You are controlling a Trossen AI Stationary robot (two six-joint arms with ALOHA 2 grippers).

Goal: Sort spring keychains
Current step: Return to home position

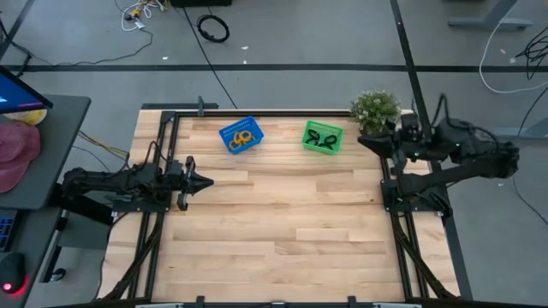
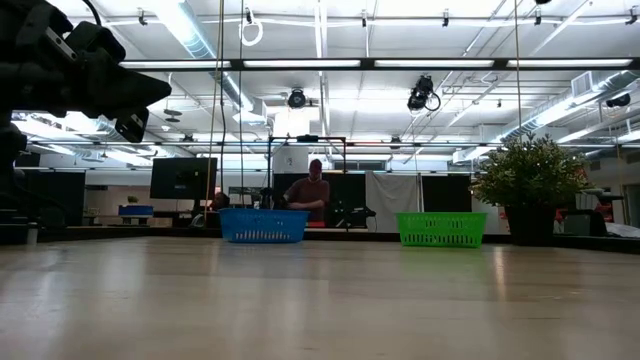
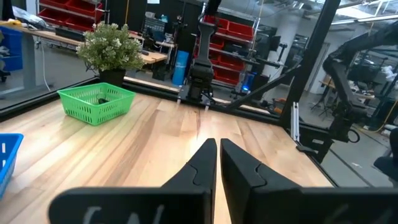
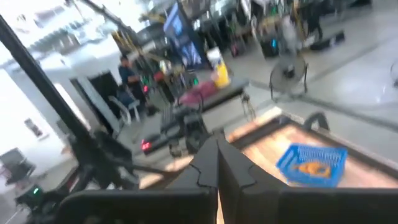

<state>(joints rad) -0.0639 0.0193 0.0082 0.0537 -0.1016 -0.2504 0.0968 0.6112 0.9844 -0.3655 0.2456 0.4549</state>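
Orange spring keychains (image 1: 243, 137) lie in the blue basket (image 1: 241, 126) at the table's far side; they also show in the right wrist view (image 4: 312, 167). Black spring keychains (image 1: 323, 139) lie in the green basket (image 1: 323, 127) to its right. My left gripper (image 1: 208, 180) is shut and empty, held above the table's left side, pointing right; its fingertips (image 3: 217, 147) meet. My right gripper (image 1: 363, 140) is shut and empty near the table's far right edge, beside the plant, pointing left (image 4: 217, 144).
A potted plant (image 1: 375, 109) stands at the far right corner, just right of the green basket. A black frame (image 1: 163, 145) runs along the table's left, far and right edges. A person (image 2: 314, 190) stands in the room beyond the table.
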